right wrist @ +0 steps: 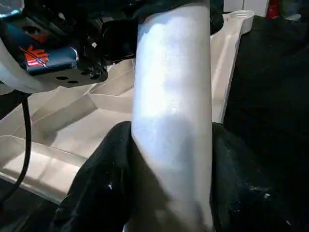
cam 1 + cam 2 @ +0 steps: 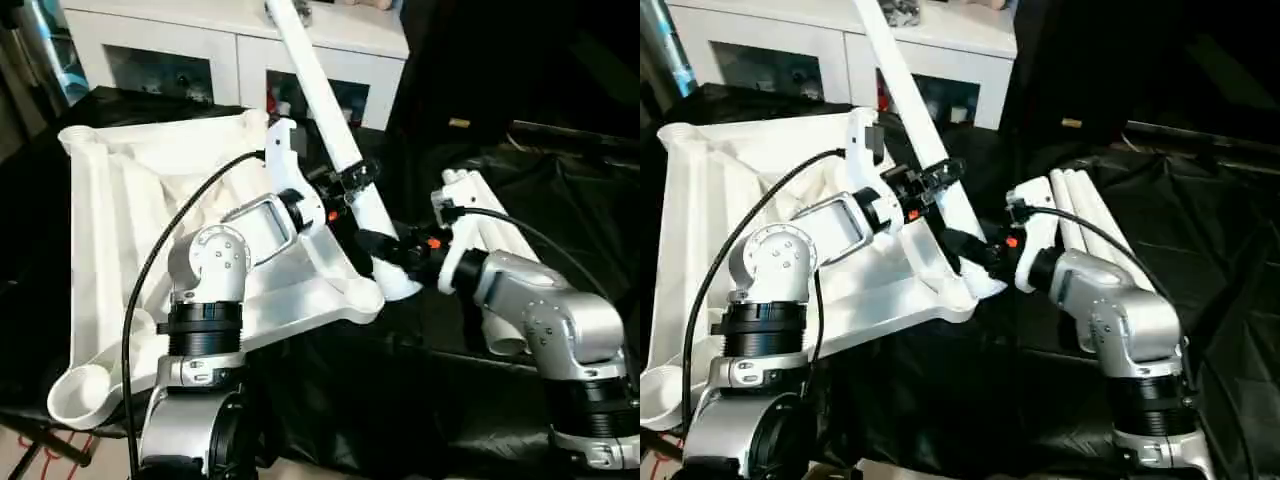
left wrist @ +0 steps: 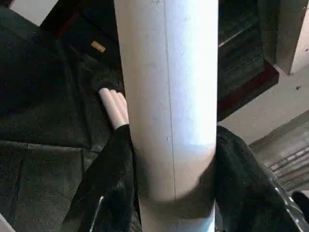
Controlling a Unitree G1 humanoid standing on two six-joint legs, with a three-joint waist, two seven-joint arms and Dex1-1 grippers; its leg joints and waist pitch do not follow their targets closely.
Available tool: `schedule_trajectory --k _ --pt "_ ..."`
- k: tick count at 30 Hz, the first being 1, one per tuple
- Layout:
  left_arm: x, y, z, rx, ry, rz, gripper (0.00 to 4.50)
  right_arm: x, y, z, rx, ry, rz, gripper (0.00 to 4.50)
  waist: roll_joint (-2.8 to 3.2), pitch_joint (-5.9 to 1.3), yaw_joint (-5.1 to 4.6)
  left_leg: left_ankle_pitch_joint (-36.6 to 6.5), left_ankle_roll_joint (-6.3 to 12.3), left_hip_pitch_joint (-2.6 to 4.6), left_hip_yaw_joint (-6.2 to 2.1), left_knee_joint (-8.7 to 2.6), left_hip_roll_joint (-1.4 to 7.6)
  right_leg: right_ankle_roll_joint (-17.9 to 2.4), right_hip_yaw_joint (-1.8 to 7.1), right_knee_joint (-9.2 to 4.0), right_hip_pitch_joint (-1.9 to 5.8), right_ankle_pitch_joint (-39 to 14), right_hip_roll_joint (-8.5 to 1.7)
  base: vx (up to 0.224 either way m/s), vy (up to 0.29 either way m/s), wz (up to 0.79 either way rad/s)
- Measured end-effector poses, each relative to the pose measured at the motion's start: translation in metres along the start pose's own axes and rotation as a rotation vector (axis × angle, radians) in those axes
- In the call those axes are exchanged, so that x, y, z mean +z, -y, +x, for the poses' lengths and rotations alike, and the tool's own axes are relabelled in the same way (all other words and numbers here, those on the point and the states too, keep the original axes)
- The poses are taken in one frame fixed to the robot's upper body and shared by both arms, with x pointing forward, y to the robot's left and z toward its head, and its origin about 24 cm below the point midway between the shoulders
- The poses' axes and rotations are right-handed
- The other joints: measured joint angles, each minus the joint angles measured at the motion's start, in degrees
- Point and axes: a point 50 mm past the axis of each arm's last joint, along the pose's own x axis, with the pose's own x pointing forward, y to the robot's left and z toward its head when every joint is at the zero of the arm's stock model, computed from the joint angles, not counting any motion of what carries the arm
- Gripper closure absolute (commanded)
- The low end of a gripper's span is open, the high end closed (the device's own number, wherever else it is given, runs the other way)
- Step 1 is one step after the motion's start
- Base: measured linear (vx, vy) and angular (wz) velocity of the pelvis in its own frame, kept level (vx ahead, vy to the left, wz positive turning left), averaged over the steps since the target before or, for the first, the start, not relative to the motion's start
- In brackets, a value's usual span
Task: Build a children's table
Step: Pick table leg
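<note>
2 grippers, left gripper [image 2: 350, 180] and right gripper [image 2: 385, 245], clamp 1 white tapered leg [image 2: 320, 95].

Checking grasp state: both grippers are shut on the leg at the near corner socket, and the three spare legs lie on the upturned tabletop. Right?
Not quite. Left eye view shows the spare legs on the black cloth beside the tabletop. Both the left gripper and right gripper do clamp the leg.

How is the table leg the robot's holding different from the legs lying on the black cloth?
The held leg stands tilted, its lower end at the tabletop's corner socket; the spare legs lie flat, bundled side by side. Both end effectors, left and right, clamp the held leg; nothing touches the spare legs. All are white tapered tubes.
</note>
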Motion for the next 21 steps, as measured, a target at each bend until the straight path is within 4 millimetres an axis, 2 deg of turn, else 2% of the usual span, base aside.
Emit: schedule_trajectory --k 4,5,7,10,12,15,21 --pt "0.001 0.000 0.000 0.008 0.010 0.001 2.58 0.000 0.000 0.002 -0.013 -0.004 -0.018 2.61 0.00 0.00 -0.01 0.00 -0.01 0.01 0.00 0.00 0.00 0.00 0.00 0.00 0.00 0.00 0.00 0.000 0.000 0.00" --pt "0.001 0.000 0.000 0.005 0.014 0.010 2.58 0.001 0.000 0.002 -0.014 0.000 -0.025 2.26 0.00 0.00 -0.01 0.00 -0.01 0.00 0.00 0.00 0.00 0.01 0.00 0.00 0.00 0.00 0.00 0.000 0.000 0.00" --pt "0.003 0.001 0.000 -0.013 0.020 0.050 2.60 0.002 -0.001 0.003 -0.014 0.007 -0.026 1.91 0.00 0.00 -0.02 0.00 -0.01 0.00 0.00 -0.01 0.00 0.01 0.00 -0.01 0.00 0.00 0.01 0.000 0.000 0.00" --pt "0.005 0.004 -0.001 -0.060 0.006 0.188 2.60 0.003 -0.003 0.003 0.015 0.014 -0.021 1.70 0.00 0.00 -0.04 0.00 0.00 0.01 0.00 -0.05 0.00 0.01 0.00 -0.04 -0.01 0.00 0.01 0.000 0.000 0.00" --pt "0.006 0.005 -0.006 -0.126 -0.026 0.264 2.61 0.004 -0.001 -0.003 0.071 -0.003 -0.027 1.51 0.03 0.02 0.09 0.00 0.00 -0.04 0.00 -0.08 0.00 0.03 -0.02 -0.12 -0.01 0.01 0.00 0.000 0.000 0.00" --pt "0.011 0.003 -0.013 -0.204 -0.063 0.314 2.62 0.007 0.002 -0.018 0.174 -0.048 -0.027 1.49 0.06 0.04 0.04 -0.02 0.03 -0.05 0.01 -0.08 -0.02 0.06 0.00 -0.18 0.01 0.02 0.00 0.000 0.000 0.00" --pt "0.011 0.011 -0.019 -0.403 -0.124 0.331 2.62 0.010 0.001 -0.029 0.313 -0.112 -0.018 1.49 -0.06 0.11 0.00 -0.02 0.04 -0.05 0.02 -0.07 -0.02 0.04 -0.01 -0.14 -0.01 0.02 0.00 0.000 0.000 0.00"
